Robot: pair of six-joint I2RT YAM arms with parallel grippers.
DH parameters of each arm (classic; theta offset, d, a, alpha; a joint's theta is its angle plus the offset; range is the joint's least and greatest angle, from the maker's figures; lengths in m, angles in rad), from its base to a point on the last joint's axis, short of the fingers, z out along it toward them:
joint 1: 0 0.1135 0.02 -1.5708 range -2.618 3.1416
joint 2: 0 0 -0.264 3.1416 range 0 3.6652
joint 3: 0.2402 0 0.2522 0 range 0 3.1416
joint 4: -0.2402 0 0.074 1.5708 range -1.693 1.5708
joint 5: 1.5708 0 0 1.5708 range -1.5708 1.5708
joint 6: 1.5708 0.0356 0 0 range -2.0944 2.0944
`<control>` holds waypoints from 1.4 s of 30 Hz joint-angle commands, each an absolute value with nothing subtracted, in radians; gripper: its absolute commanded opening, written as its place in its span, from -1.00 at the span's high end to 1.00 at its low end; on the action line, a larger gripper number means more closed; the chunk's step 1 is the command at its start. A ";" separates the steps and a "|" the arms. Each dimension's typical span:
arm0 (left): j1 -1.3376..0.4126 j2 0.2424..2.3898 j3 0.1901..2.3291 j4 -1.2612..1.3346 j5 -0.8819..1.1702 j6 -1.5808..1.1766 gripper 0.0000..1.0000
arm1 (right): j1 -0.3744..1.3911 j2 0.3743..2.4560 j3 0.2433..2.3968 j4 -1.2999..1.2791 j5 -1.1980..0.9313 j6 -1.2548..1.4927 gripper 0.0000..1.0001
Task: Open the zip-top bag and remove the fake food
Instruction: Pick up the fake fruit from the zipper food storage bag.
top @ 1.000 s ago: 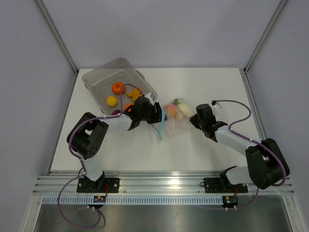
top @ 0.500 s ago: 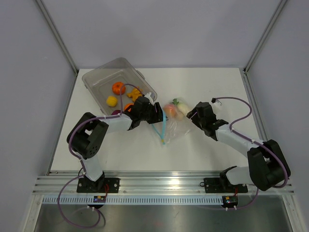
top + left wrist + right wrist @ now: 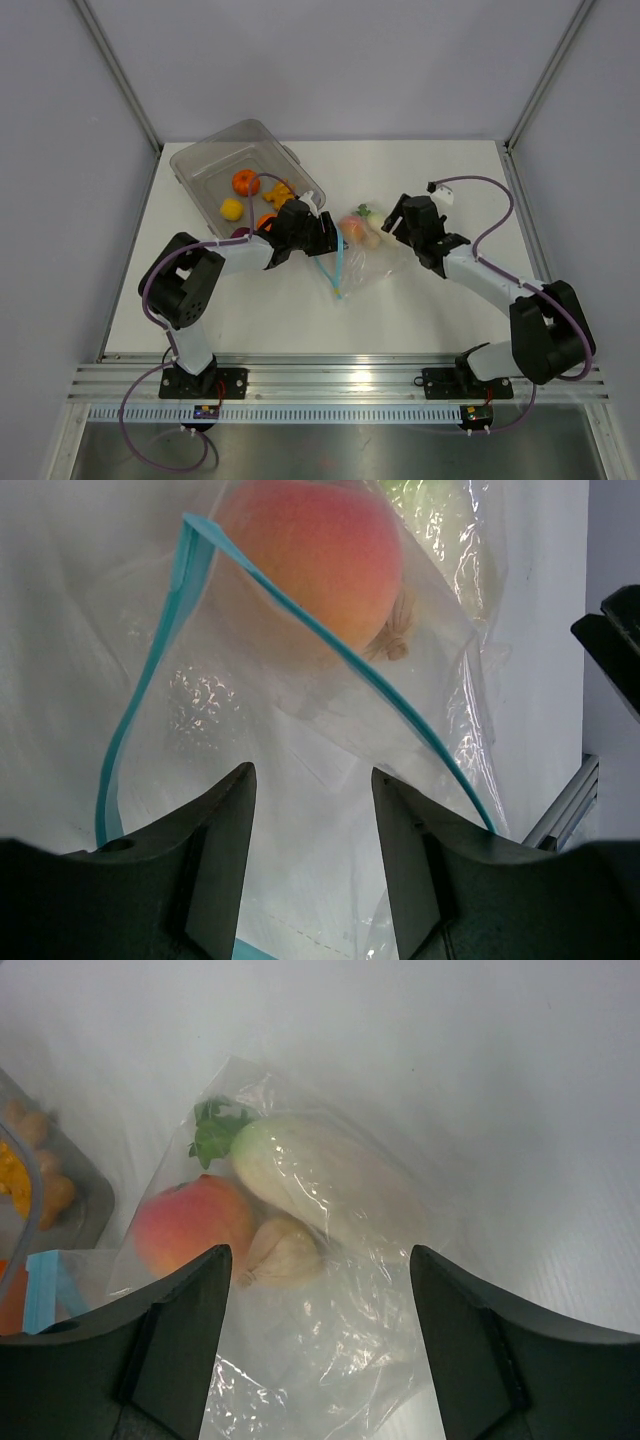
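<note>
On the white tabletop (image 3: 440, 180), a rigid clear tub (image 3: 205, 165) sits at the back left, with an orange toy (image 3: 243, 182) and a yellow toy (image 3: 231, 208) among the pieces inside it. Just right of the tub lies the zip-top bag (image 3: 365, 265), its mouth facing left and its closed end facing right. Thin, crinkly and slick, the bag looks likely to slide or collapse under a push. The stiffer zip edge, or a bottom corner clear of the toys, is probably the surest place to hold it.

The fake food (image 3: 358, 228) left in the bag is bunched along its back side — a peach (image 3: 310, 555), a white radish (image 3: 320, 1175) with green leaves, and a garlic bulb (image 3: 285, 1250). All appear light and firm. The teal zip strip (image 3: 140, 730) gapes open in a loop.

The left arm stretches low and rightward, with the left claw (image 3: 310, 775) at the bag's mouth. Its jaws stand part-way apart over the film, with no pinch visible. The right arm folds in from the right, its right claw (image 3: 318, 1260) spread wide and empty above the closed end.
</note>
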State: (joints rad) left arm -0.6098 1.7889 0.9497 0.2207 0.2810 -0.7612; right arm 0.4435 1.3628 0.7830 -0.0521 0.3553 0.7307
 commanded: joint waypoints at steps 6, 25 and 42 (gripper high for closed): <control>-0.615 1.772 0.996 0.250 0.290 -0.756 -0.05 | 0.449 1.512 0.928 0.042 0.327 0.483 -0.58; -0.615 1.763 0.991 0.242 0.282 -0.750 -0.05 | 0.416 1.741 1.057 0.103 0.365 0.402 -0.52; -0.615 1.770 0.992 0.239 0.284 -0.750 -0.11 | 0.370 1.804 1.046 0.104 0.195 0.515 0.45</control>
